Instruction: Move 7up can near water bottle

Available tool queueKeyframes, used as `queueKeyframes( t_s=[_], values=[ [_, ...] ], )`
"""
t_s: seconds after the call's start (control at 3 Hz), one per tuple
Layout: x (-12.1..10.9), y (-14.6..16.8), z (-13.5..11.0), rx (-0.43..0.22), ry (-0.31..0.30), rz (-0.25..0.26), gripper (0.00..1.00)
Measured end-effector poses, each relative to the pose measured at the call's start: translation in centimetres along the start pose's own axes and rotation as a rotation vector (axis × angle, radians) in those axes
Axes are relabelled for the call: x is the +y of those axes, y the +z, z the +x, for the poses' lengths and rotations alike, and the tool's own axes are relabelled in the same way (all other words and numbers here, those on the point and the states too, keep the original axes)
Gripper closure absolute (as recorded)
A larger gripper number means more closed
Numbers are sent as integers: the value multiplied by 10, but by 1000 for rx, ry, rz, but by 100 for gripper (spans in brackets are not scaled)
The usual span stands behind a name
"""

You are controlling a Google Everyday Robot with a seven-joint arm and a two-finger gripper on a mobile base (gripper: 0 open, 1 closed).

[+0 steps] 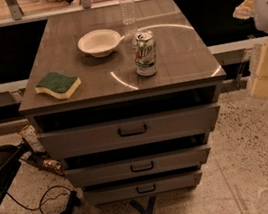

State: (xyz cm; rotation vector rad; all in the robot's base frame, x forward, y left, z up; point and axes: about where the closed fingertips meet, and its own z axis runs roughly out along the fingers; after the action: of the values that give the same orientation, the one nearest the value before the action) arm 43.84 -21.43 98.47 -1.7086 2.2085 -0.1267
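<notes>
The 7up can [144,53] stands upright on the grey cabinet top [178,66], right of centre and towards the front. The water bottle [127,1] stands upright at the back edge, behind the can and well apart from it. My gripper [265,69] shows as cream-coloured parts under a white arm section at the right edge of the view. It is off the cabinet's right side, far from the can and holding nothing that I can see.
A white bowl [99,42] sits left of the can, in front of the bottle. A green and yellow sponge [58,85] lies at the front left. Three drawers [130,130] stand partly open below. Cables and a dark frame [18,208] lie on the floor at the left.
</notes>
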Motion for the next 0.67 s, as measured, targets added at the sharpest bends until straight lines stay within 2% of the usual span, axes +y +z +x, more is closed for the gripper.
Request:
queueKeyframes(
  t_s=[0.33,0.67],
  values=[
    [0,0,0,0,0,0,0],
    [-15,-3,-1,-53,26,68,0]
  ],
)
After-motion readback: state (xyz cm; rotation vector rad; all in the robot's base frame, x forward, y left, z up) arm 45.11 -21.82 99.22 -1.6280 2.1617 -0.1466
